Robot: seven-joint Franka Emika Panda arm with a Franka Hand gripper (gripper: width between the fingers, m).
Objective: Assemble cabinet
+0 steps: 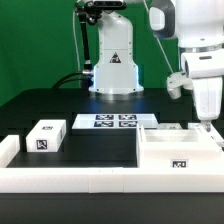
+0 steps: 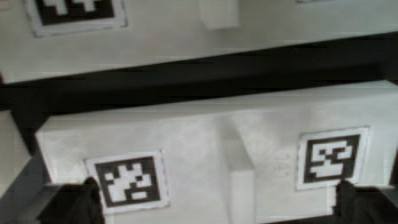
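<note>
The cabinet, a big white open box with a tag on its front, stands at the front on the exterior view's right. My gripper hangs just above a separate white panel beside its far right part. In the wrist view a white face with two tags fills the frame under my gripper. The dark fingertips stand wide apart at either side of it, open, holding nothing. A small white drawer block with tags lies on the exterior view's left.
The marker board lies flat at the middle back. A long low white rail runs along the front. The arm's base stands behind.
</note>
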